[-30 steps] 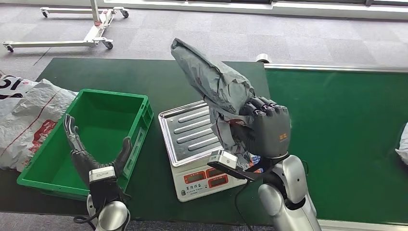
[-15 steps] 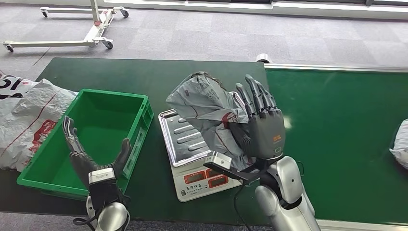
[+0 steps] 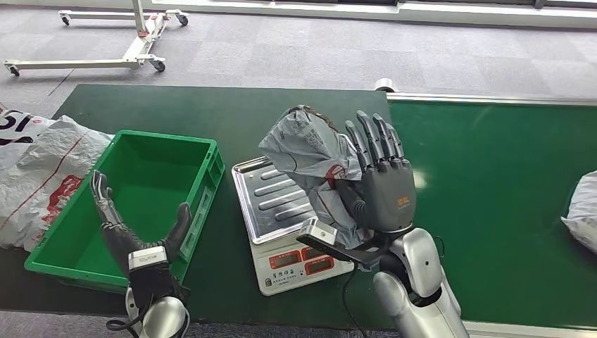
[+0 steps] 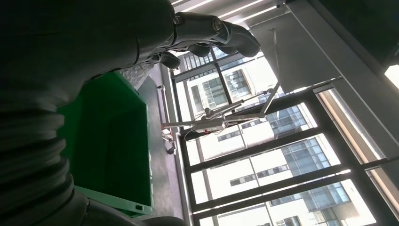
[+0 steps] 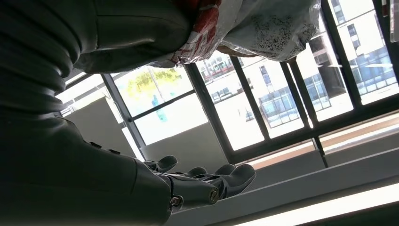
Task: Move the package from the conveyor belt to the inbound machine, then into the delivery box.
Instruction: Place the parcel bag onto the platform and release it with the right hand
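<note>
The grey plastic package point(image 3: 310, 158) with red print stands crumpled on the steel tray of the scale point(image 3: 271, 204), the inbound machine. It leans against the palm of my right hand point(image 3: 384, 183), whose fingers point straight up and spread, not wrapped around it. The right wrist view has the package point(image 5: 263, 23) against the thumb side and the fingers point(image 5: 202, 183) stretched out away from it. My left hand point(image 3: 130, 229) is open over the near edge of the green delivery box point(image 3: 208, 179), fingers apart and empty. The left wrist view has that green box point(image 4: 113, 141) beneath my fingers point(image 4: 207, 33).
The green conveyor belt point(image 3: 493, 183) runs to the right, with another pale package point(image 3: 581, 211) at its far right edge. A white printed sack point(image 3: 35, 169) lies left of the box. A wheeled white frame point(image 3: 134, 42) stands on the floor behind the table.
My right hand held the package up in closed fingers a second ago. The fingers have spread, and the package has dropped and slumped onto the scale tray. The left hand has stayed put.
</note>
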